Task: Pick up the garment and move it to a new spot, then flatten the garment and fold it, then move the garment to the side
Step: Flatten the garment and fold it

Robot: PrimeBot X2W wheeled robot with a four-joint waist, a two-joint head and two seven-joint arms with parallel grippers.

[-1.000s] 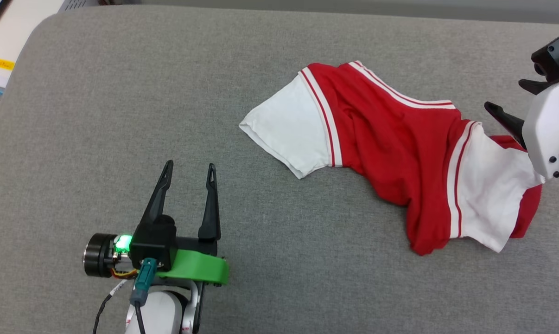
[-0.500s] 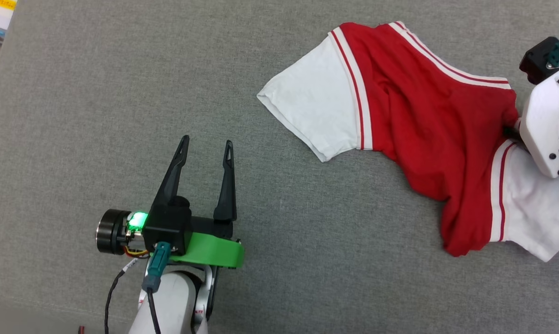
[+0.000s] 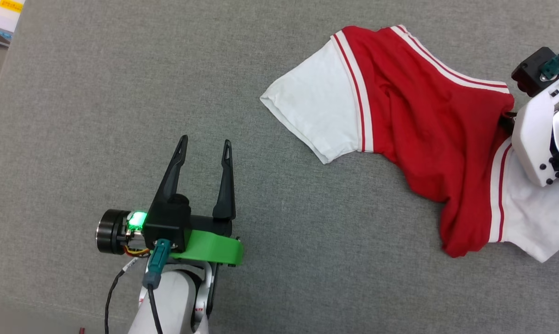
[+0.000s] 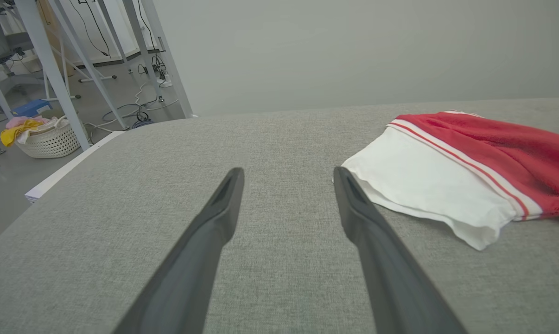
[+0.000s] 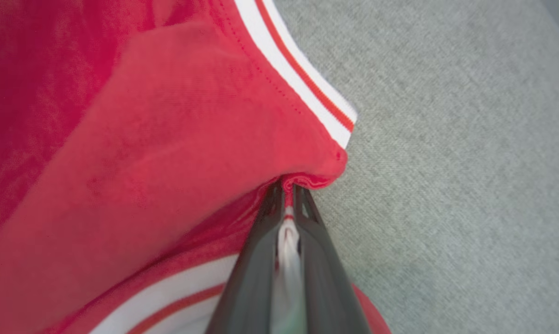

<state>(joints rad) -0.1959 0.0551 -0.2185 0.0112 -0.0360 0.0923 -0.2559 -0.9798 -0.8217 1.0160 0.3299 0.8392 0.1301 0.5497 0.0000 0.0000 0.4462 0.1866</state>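
The garment (image 3: 423,134), red with white sleeves and striped trim, lies crumpled on the grey padded surface (image 3: 98,83) at the right. My right gripper (image 5: 286,190) is shut on a pinch of its red cloth and striped trim, close to a corner of the fabric (image 5: 145,139). In the head view its white wrist housing (image 3: 536,139) sits over the garment's right part and hides the fingers. My left gripper (image 3: 204,144) stands open at the lower left, well clear of the garment. Its fingers (image 4: 224,204) point toward the near white sleeve (image 4: 428,185).
The padded surface's left edge (image 4: 57,171) drops to a floor with a white laundry basket (image 4: 47,137) and metal table legs (image 4: 52,69). Papers (image 3: 1,18) lie beyond the top left corner. Bare grey fabric stretches between the left gripper and the garment.
My right gripper has closed on the garment's cloth after reaching onto it with its fingers apart. The head camera shifted, so the whole picture moved. The left gripper stayed open.
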